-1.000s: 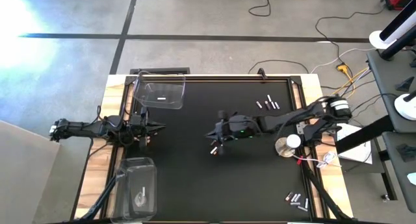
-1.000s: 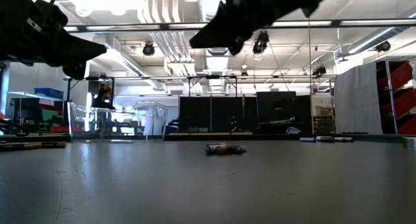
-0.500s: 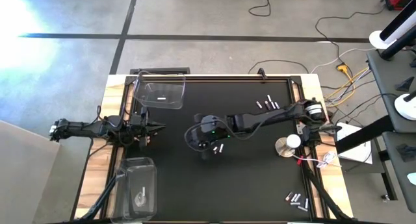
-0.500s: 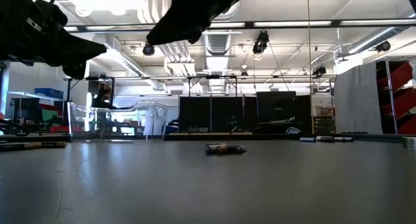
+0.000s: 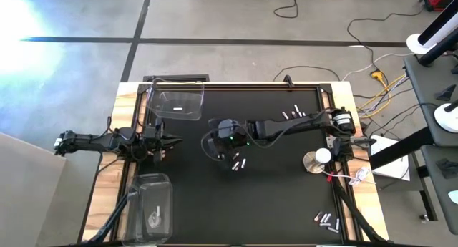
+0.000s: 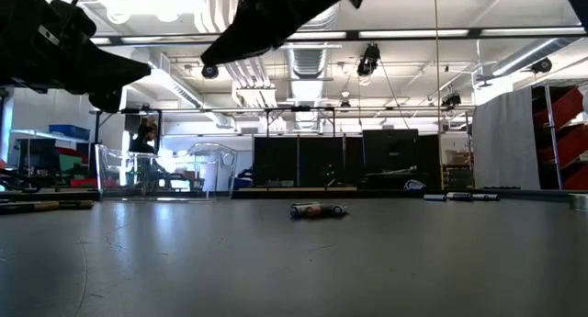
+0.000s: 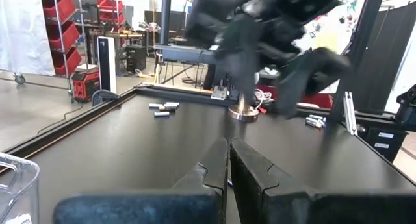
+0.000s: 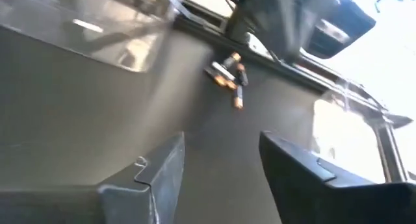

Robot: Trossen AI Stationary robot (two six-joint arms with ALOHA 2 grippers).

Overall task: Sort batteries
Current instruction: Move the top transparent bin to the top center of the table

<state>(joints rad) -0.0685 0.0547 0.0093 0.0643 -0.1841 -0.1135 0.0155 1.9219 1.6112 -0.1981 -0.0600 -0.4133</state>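
Observation:
The batteries lie in small groups on the black mat: one pair (image 5: 237, 162) in the middle, one group (image 5: 294, 114) at the far right, one (image 5: 325, 219) at the near right corner, and a few (image 8: 231, 74) under the left arm. My right gripper (image 8: 221, 165) hangs open above the mat's middle, left of the middle pair (image 6: 317, 209), and points toward the table's left edge with nothing between its fingers. My left gripper (image 7: 228, 162) waits shut and level at the left edge.
Two clear bins stand at the left, one (image 5: 176, 103) at the far side and one (image 5: 152, 202) at the near side. A round silver disc (image 5: 315, 160) with a red wire sits at the right edge. Bare mat lies between the battery groups.
My right gripper has travelled from the mat's middle toward the table's left edge, rising a little and rolling about its own axis. The batteries on the mat have stayed where they were.

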